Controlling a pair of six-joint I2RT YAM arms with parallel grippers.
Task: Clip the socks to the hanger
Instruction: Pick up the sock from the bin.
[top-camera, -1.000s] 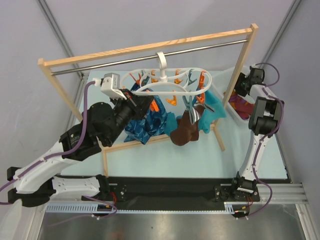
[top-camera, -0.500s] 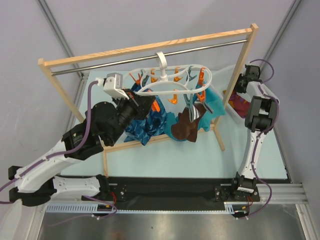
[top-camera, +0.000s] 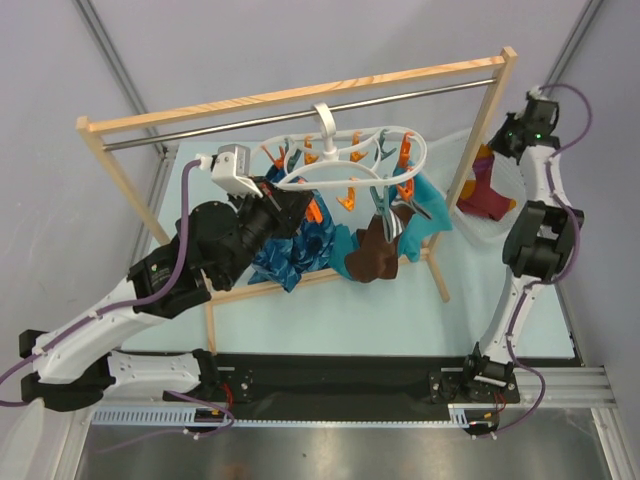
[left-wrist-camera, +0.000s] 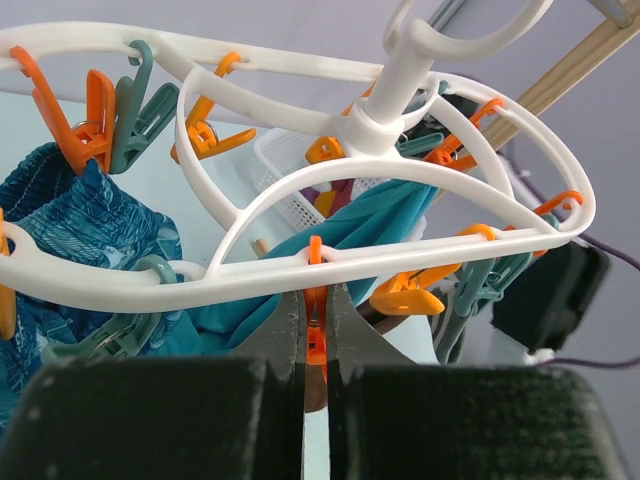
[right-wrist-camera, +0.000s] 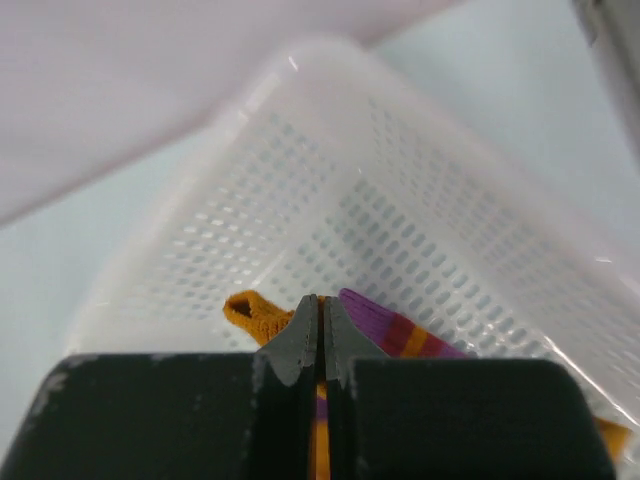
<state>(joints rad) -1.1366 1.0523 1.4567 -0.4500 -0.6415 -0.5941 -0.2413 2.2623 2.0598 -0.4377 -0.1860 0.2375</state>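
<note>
The white hanger (top-camera: 345, 160) hangs by its hook from the rack's metal bar, with orange and grey-teal clips dangling from it. My left gripper (top-camera: 292, 208) reaches in under its left side. In the left wrist view that gripper (left-wrist-camera: 316, 318) is shut on an orange clip (left-wrist-camera: 316, 340) under the hanger ring (left-wrist-camera: 300, 265). A dark brown sock (top-camera: 372, 256) hangs from a clip. My right gripper (top-camera: 497, 150) is raised at the far right, shut on a magenta-purple striped sock (top-camera: 484, 196). In the right wrist view the gripper (right-wrist-camera: 321, 302) pinches that sock (right-wrist-camera: 395, 330) above the basket.
A wooden-framed rack (top-camera: 300, 95) with a metal bar (top-camera: 300, 118) spans the table. A blue patterned cloth (top-camera: 296, 250) and a teal cloth (top-camera: 432, 206) hang on the hanger. A white perforated basket (top-camera: 497, 230) sits beside the rack's right post (top-camera: 470, 170); its wall (right-wrist-camera: 350, 200) fills the right wrist view.
My right gripper has shut on the striped sock and is lifting it up out of the basket. The left gripper stays shut on the orange clip, shifted only slightly.
</note>
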